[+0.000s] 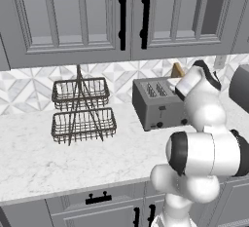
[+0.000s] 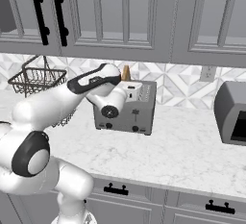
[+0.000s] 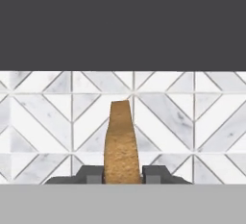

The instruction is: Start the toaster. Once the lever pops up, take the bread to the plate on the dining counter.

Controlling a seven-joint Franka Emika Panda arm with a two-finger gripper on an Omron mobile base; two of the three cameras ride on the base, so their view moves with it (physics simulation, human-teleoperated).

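Hand view: the bread [image 3: 121, 143] is seen edge-on and upright between the two dark fingertips [image 3: 91, 174], which press against its sides, so the pincer [image 3: 122, 175] is pinching the slice in front of the diamond-patterned wall tiles [image 3: 192, 122]. From the left base view, a tan corner of the bread [image 1: 177, 69] is seen above and behind the toaster [image 1: 156, 104], beside the white arm [image 1: 202, 119]. From the right base view, the bread [image 2: 126, 73] is seen above the toaster [image 2: 132, 107], which stands on the marble worktop [image 2: 182, 151]. A two-tier wire basket [image 1: 82, 109] (contents cannot be made out) stands to the toaster's left.
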